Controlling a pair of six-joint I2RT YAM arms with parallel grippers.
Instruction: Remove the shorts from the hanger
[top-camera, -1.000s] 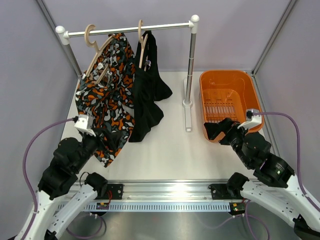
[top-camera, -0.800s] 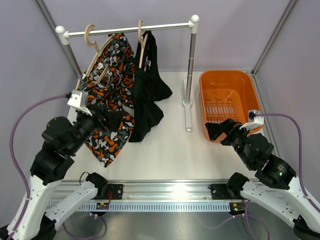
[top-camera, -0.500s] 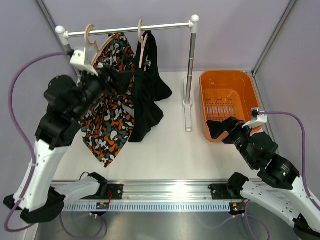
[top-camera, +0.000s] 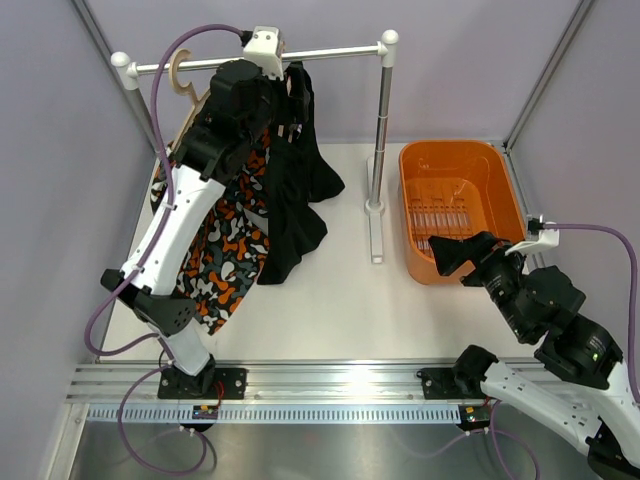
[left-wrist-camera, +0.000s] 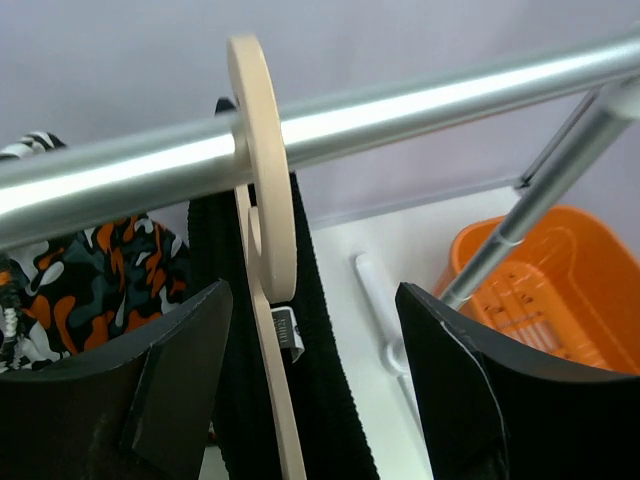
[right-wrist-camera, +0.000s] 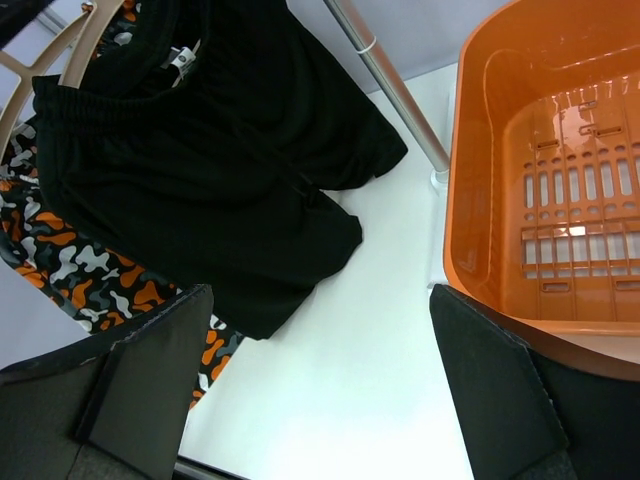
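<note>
The black shorts (top-camera: 300, 190) hang from a wooden hanger on the steel rail (top-camera: 340, 50). The patterned shorts (top-camera: 225, 250) hang to their left on a second wooden hanger (top-camera: 180, 72). My left gripper (top-camera: 288, 100) is raised to the rail and open. In the left wrist view its fingers (left-wrist-camera: 110, 400) straddle the black shorts' hanger hook (left-wrist-camera: 262, 170) and the black cloth (left-wrist-camera: 330, 420) without touching. My right gripper (top-camera: 455, 250) is open and empty, held well above the table by the basket's near left corner. The right wrist view shows the black shorts (right-wrist-camera: 200, 180) and patterned shorts (right-wrist-camera: 60, 260) ahead.
An orange basket (top-camera: 405, 190) stands at the right of the table, and its wall shows in the right wrist view (right-wrist-camera: 480, 200). The rail's upright post (top-camera: 380, 130) and its foot stand between the shorts and the basket.
My left arm has swung up from low at the front left, beside the patterned shorts, to the rail at the black shorts' hanger. My right gripper has drifted slightly right.
</note>
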